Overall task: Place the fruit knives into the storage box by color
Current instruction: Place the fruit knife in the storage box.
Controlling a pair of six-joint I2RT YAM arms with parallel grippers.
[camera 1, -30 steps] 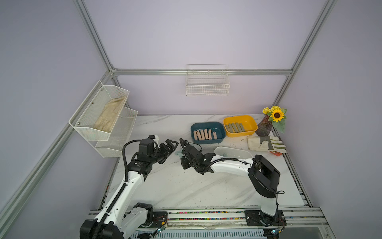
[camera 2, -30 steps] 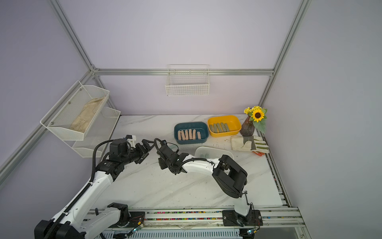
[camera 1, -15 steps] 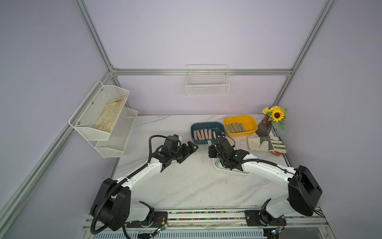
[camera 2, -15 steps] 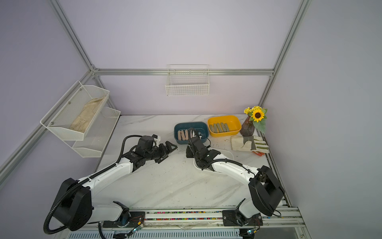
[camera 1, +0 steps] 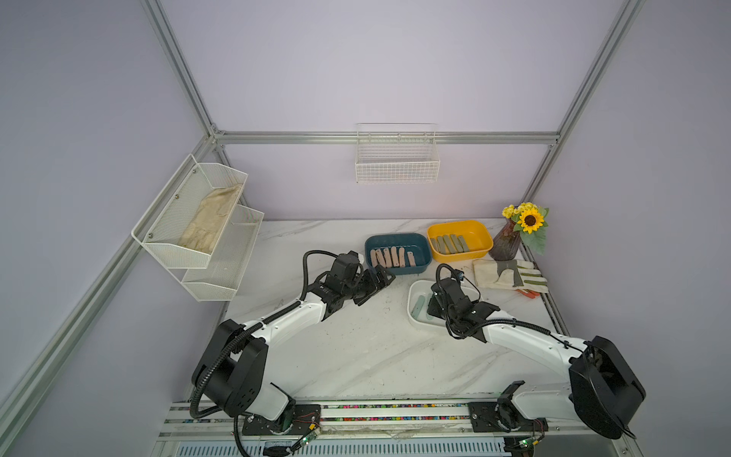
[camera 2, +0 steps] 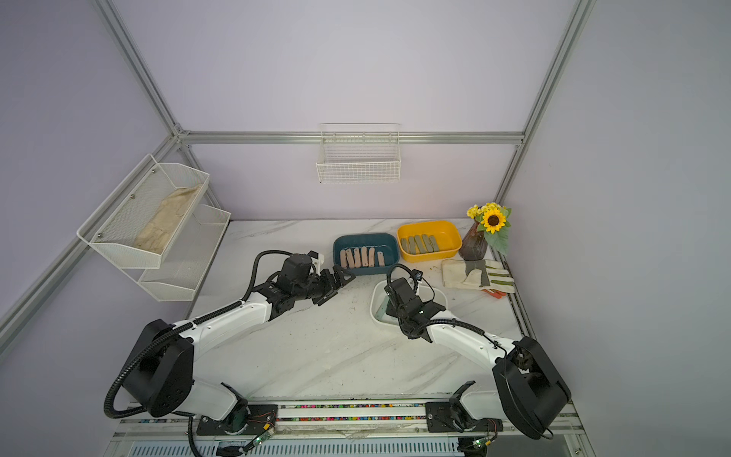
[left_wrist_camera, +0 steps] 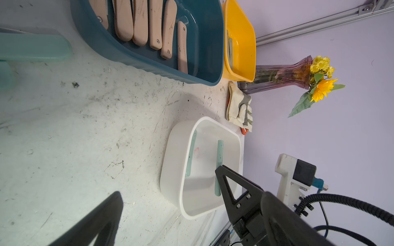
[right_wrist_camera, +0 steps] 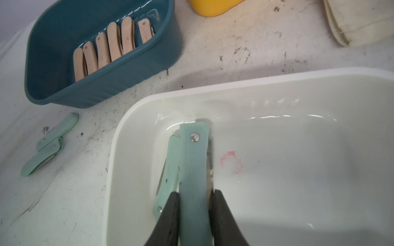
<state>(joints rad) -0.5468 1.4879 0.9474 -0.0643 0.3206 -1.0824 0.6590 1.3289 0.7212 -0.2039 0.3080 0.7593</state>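
Observation:
My right gripper [right_wrist_camera: 194,194] is shut on a mint green fruit knife [right_wrist_camera: 195,161] and holds it inside the white storage box [camera 1: 413,292], low over the floor. A second mint knife [right_wrist_camera: 168,166] lies right beside it against the box wall. Two more mint knives [right_wrist_camera: 49,144] lie crossed on the table beside the blue box [camera 1: 397,253], which holds several peach pink knives [camera 1: 389,257]. The yellow box [camera 1: 461,239] holds several olive knives [camera 1: 449,243]. My left gripper [camera 1: 377,285] is open and empty, hovering by the blue box's front corner.
A striped work glove [camera 1: 508,275] lies right of the white box, with a vase of sunflowers [camera 1: 510,237] behind it. A white wire shelf [camera 1: 197,225] hangs at the left wall and a wire basket [camera 1: 397,158] on the back wall.
Both arms have swung to the right. My right gripper carried the mint knife from mid-table into the white box. My left gripper moved up to the blue box, still open.

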